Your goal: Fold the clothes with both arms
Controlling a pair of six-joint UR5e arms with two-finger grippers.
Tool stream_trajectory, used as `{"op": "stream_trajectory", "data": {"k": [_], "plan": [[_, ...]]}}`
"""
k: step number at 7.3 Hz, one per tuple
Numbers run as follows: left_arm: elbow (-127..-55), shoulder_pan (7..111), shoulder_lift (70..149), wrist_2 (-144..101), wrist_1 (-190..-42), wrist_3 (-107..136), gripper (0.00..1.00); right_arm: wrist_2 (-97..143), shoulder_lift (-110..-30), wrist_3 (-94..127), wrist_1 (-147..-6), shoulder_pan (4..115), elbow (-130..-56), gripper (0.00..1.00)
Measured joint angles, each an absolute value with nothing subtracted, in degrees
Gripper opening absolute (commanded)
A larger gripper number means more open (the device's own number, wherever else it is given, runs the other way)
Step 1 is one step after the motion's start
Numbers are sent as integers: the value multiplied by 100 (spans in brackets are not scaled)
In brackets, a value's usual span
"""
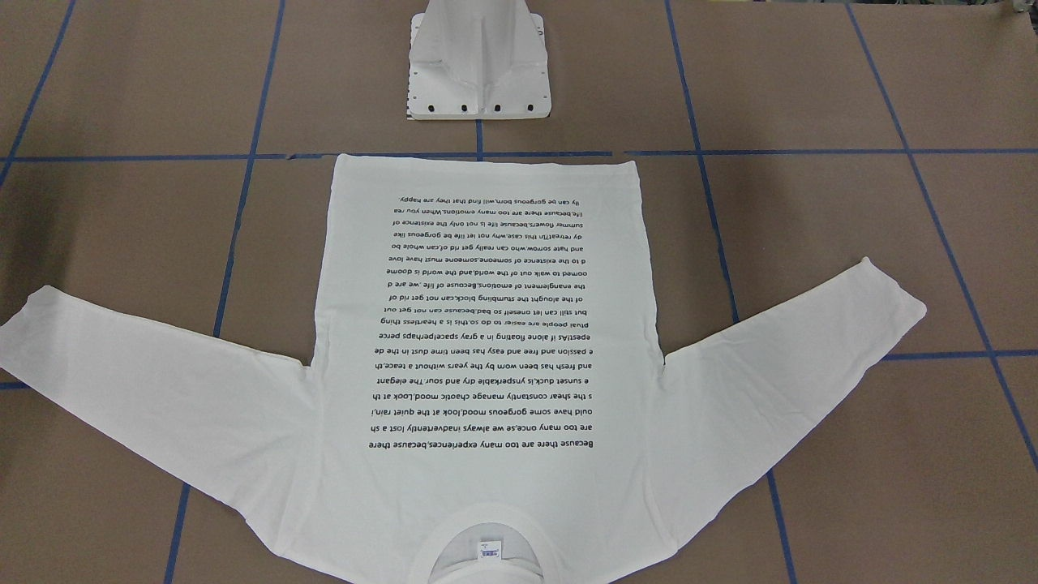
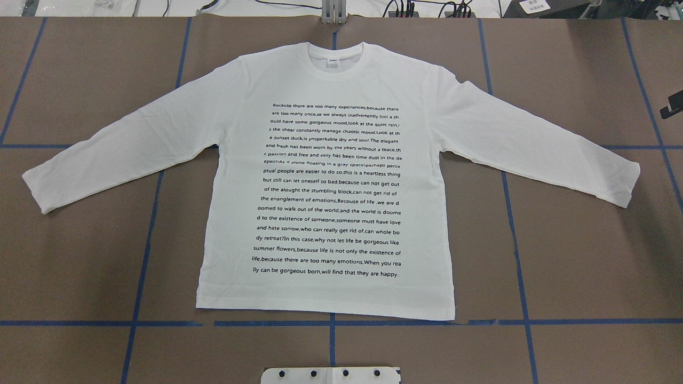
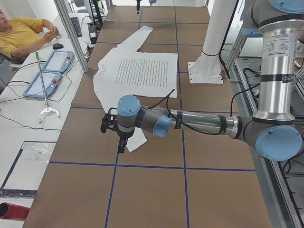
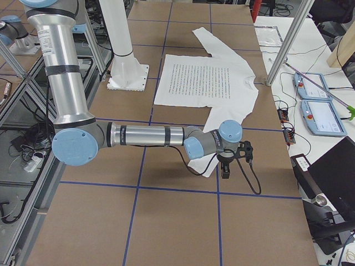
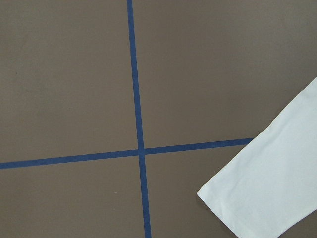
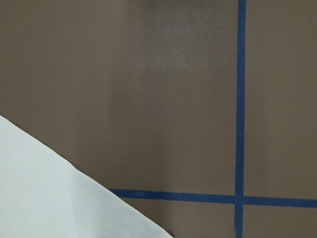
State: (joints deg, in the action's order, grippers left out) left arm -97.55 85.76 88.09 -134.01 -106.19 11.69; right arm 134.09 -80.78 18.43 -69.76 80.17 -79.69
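The white long-sleeved shirt lies flat on the brown table, text side up, with both sleeves spread out. Its collar and tag point away from the robot. It also shows in the front view. My left gripper hangs over the table by the left sleeve's cuff. That cuff shows in the left wrist view. My right gripper hangs just past the right sleeve's cuff, which also shows in the right wrist view. I cannot tell if either gripper is open or shut.
The white pedestal base stands just behind the shirt's hem. Blue tape lines grid the table. Teach pendants and a seated operator are at a side bench beyond the collar end.
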Motion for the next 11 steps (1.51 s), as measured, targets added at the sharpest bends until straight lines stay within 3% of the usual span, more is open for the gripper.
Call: {"op": "stream_trajectory", "data": {"k": [7,11], "plan": [[-9694,8469,8843,-13952,-10646,1245,99,12698,-8123,2563,-6085,7143,-7420,98],[-9531,8422,8907,-14030,-11051,1229,100,13187,-8200,2823,-6056,7106,-7183,88]]}}
